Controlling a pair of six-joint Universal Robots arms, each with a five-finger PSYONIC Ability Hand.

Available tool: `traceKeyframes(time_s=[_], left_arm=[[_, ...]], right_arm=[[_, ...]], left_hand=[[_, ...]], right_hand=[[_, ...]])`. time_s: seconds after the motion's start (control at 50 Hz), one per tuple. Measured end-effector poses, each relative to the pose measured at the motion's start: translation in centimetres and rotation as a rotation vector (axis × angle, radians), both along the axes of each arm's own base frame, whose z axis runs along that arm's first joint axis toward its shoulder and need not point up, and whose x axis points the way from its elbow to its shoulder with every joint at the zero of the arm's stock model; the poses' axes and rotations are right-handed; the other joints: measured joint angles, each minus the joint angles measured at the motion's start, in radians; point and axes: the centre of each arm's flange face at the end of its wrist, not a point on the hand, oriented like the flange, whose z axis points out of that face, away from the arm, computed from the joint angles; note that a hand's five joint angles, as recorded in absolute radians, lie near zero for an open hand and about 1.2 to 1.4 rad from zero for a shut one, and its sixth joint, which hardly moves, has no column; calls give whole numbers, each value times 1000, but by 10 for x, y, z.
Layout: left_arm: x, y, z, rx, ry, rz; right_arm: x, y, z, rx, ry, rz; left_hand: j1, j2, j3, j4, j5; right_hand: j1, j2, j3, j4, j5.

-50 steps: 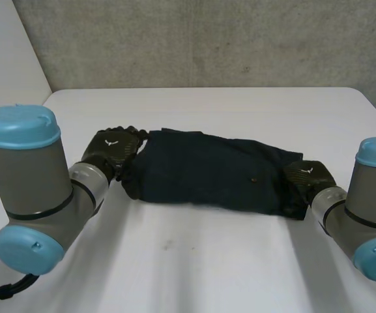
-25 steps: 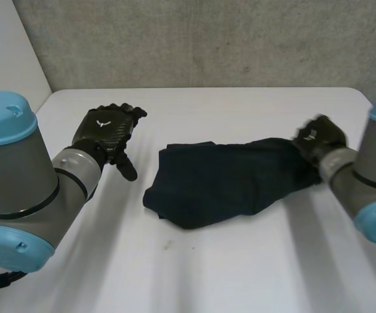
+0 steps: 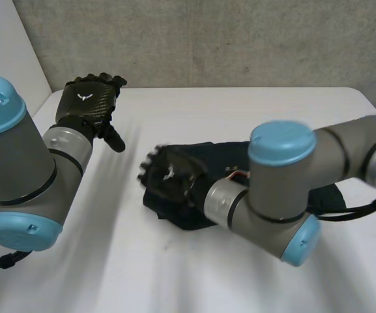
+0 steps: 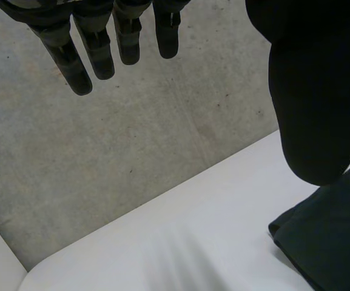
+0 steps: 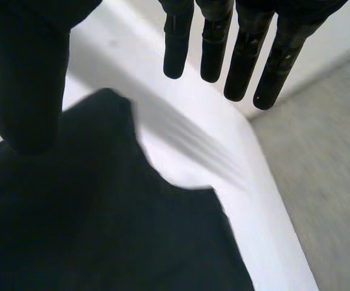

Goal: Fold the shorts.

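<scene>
Right robot hand [image 3: 168,175] swung over one shorts [image 3: 223,156]; left robot hand [image 3: 86,104] raised.

This looked like a robotics lab or test room, not a home. Two machine arms with grey joints and light-blue caps, the left arm [image 3: 18,169] and the right arm [image 3: 285,189], reached over a plain white table [image 3: 240,104]. Each arm ended in a black mechanical hand, the left hand [image 3: 86,104] and the right hand [image 3: 168,179]. Behind the table stood a bare concrete wall [image 3: 207,39], unpainted, rough and blotched. A plain white panel [image 3: 5,52] met it at the left arm's side. The table's surface was smooth and unadorned, like a workbench.
</scene>
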Motion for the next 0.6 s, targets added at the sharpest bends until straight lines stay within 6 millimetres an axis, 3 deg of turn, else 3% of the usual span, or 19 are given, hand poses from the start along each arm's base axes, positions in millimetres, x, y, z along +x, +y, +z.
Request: traceKeyframes(time_s=[0.08,0.14,0.16,0.18,0.22,0.28,0.32,0.36,0.38,0.46,0.6], left_arm=[[-3,1,-1,0,0,-5],[-3,1,-1,1,-1,-7],[-5,3,-3,7,-2,-17],[-6,4,-4,9,-3,-21],[-9,7,-6,15,-5,-31],[-10,8,-7,19,-7,-36],[-13,11,-11,29,-12,-47],[-13,12,-12,31,-13,-48],[-14,12,-16,40,-18,-51],[-15,12,-21,53,-25,-52],[-15,12,-25,64,-29,-52]], right_arm=[[-29,-35,35,120,-149,-286],[-36,-43,40,135,-174,-342],[-68,-70,51,169,-250,-551],[-89,-84,53,178,-276,-668],[-128,-104,45,180,-266,-845],[-142,-110,40,182,-244,-892],[-180,-117,13,213,-136,-955],[-184,-117,8,224,-119,-953],[-200,-115,-10,275,-66,-923],[-218,-111,-30,355,-49,-855],[-230,-114,-42,375,-83,-814]], left_hand=[[0,0,0,0,0],[0,0,0,0,0],[0,0,0,0,0],[0,0,0,0,0],[0,0,0,0,0],[0,0,0,0,0],[0,0,0,0,0],[0,0,0,0,0],[0,0,0,0,0],[0,0,0,0,0],[0,0,0,0,0]], right_hand=[[-43,-39,-43,-40,-40],[-72,-71,-76,-69,-71],[-72,-71,-76,-69,-71],[-98,-106,-116,-93,-104],[-122,-137,-152,-120,-131],[-122,-137,-153,-120,-131],[-122,-137,-153,-120,-131],[-122,-137,-153,-120,-131],[-122,-137,-153,-120,-131],[-122,-137,-151,-120,-131],[-108,-121,-112,-100,-103]])
